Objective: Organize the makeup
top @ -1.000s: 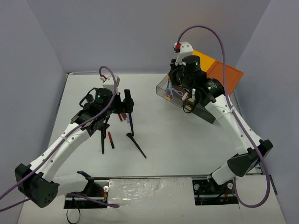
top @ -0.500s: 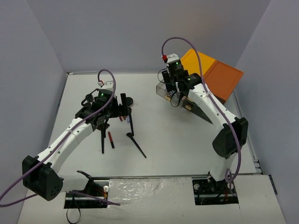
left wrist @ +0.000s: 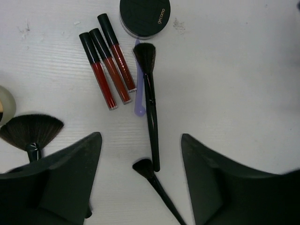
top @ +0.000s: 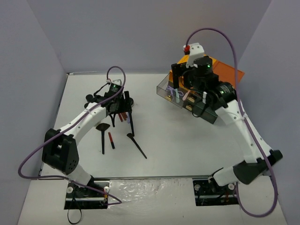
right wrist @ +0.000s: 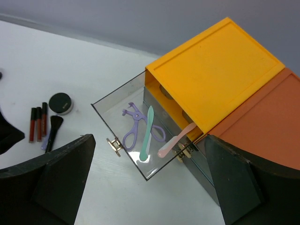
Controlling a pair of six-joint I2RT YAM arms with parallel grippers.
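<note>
In the left wrist view, my left gripper [left wrist: 140,140] hangs open over the makeup on the white table. A black brush [left wrist: 151,108] lies between its jaws, untouched, and a second brush [left wrist: 145,168] lies at its tip. Three red sticks [left wrist: 107,63], a purple stick [left wrist: 139,107], a round black jar [left wrist: 144,14], a fan brush [left wrist: 29,131] and a tan compact [left wrist: 3,105] lie around. My right gripper [right wrist: 150,140] is open and empty above the clear drawer [right wrist: 117,101], which holds a purple curler [right wrist: 133,129], a green stick [right wrist: 146,133] and a pink stick [right wrist: 176,140].
The orange-topped drawer box [top: 225,75] stands at the back right with its top drawer pulled out toward the table's middle. Another red stick [top: 111,139] and two long brushes [top: 102,138] [top: 137,146] lie in front of the left gripper [top: 122,104].
My right gripper has opened above the drawer. My left arm has moved lower over the sticks, and its jaws have narrowed somewhat.
</note>
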